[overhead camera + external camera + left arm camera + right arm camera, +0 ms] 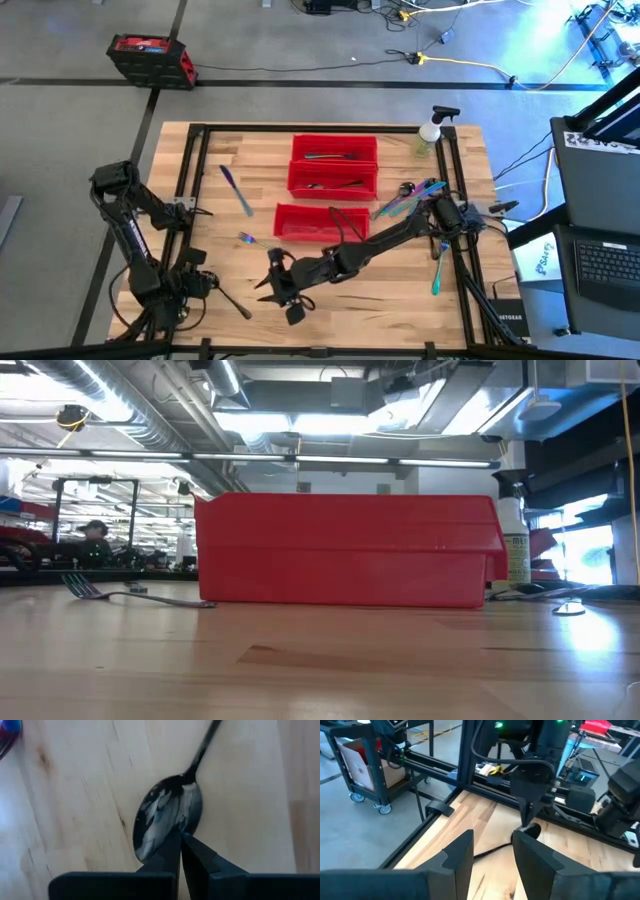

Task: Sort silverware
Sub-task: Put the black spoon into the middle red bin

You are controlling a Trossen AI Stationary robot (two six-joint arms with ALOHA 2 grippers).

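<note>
Left gripper (180, 837) low at the bench's (400, 290) front left corner, fingers clenched on the rim of a dark bronze metal spoon's (167, 820) bowl, handle lying flat on the wood. Right gripper (492, 850) near the front edge, midway along, jaws parted and empty, pointed at the left gripper. Three long red plastic bins (334, 178) mid-bench. Iridescent blue-purple cutlery (405, 198) heaped near the right edge, one fork (95, 590) left of the nearest bin

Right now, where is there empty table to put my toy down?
Bare wood lies between the left table edge and the three red bins, where only a purple knife and a fork rest. It is crowded beside the spray bottle, where the silverware pile lies, and along the near edge, where both arms work.
</note>
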